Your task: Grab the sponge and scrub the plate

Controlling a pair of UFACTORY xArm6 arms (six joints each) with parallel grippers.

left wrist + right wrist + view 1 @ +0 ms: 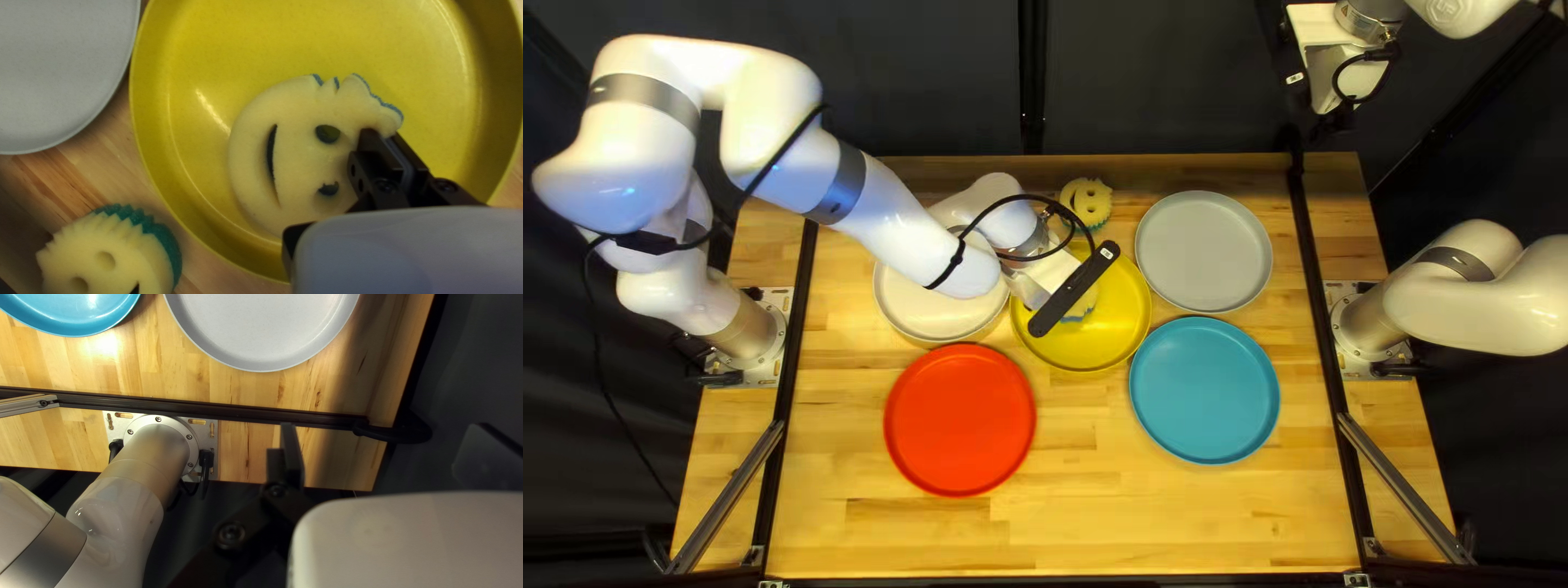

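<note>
Logging from the left: left arm base stands at the desk edge, with a black rail running just inside it. Left arm crosses above the white plate, hiding part of its rim. Red plate lies nearer the near edge. Next, the yellow plate carries the face-shaped sponge, blue-backed, lying flat over its middle. Left gripper is above it; in the left wrist view the fingers are closed on the sponge's edge, far side partly hidden, so grip depth is uncertain. Second sponge, teal-backed, sits on the wood just beside the yellow plate, toward the far edge. Grey plate and blue plate follow, close to the yellow one, with a narrow gap between them.

Pale wood planks show from the red and blue plates to the near edge. Right rail borders that side. Right gripper is raised beyond the far edge, fingers apart.
</note>
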